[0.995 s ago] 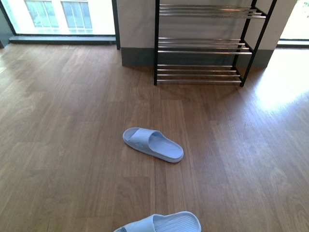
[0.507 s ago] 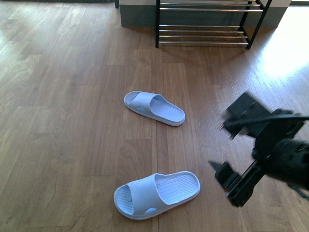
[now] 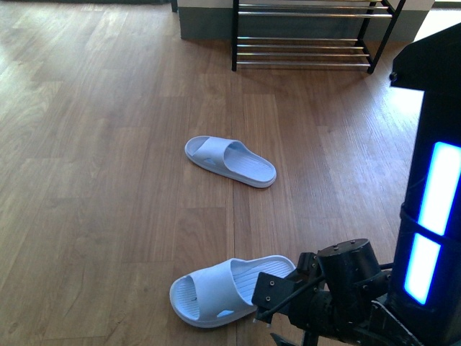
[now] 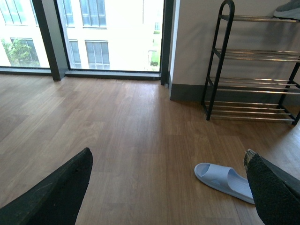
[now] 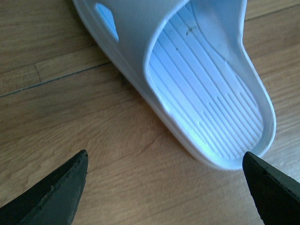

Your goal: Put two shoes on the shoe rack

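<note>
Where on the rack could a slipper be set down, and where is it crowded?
The shoe rack has bare lower rod tiers between its side posts. Its top tier holds a grey shoe at one end. Crowded: around the near slipper, where the open right tool hangs.

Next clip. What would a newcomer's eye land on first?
Two pale blue slides on the wooden floor: the farther slide lies mid-floor, the nearer slide sits right by the open right gripper. The black-framed shoe rack stands against the far wall.

Wood floor (image 3: 108, 180), near slide (image 3: 212, 292), far slide (image 3: 230, 160), rack (image 3: 302, 63) apparently at wall (image 4: 192, 47)
</note>
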Robot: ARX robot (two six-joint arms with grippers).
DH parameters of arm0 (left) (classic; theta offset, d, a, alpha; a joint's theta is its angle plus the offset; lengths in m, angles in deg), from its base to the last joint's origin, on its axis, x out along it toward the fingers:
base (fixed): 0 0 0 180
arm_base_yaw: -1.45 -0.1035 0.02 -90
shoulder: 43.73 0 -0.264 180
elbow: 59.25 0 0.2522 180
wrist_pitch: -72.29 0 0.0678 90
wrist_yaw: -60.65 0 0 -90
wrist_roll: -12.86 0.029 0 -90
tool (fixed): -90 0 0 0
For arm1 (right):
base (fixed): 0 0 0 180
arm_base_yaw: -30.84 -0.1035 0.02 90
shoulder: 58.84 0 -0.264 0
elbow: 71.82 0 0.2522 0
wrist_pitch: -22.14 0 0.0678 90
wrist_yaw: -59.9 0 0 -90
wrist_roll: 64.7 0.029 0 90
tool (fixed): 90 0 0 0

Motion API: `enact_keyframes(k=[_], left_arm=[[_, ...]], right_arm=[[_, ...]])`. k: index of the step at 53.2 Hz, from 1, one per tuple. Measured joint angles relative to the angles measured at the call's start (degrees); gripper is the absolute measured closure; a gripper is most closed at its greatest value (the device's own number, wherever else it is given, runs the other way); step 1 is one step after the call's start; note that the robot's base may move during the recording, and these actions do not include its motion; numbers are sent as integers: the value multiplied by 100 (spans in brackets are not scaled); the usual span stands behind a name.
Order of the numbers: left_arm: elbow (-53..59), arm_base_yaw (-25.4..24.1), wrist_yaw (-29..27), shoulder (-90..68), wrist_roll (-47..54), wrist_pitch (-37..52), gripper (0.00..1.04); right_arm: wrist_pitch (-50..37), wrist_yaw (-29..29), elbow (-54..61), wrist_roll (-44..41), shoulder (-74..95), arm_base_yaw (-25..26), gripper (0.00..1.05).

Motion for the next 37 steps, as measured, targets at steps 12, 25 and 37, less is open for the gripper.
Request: enact_keyframes(k=[12,25,37], left_arm=[[0,0,0,0,0,0,9],[0,0,0,0,0,0,9],[0,0,0,0,0,0,9]], right_arm=[[72,343,-415,72,385,-310,9],[258,553,-719,-39,660,-485,9],[245,498,-1165,9,964,-496,9]])
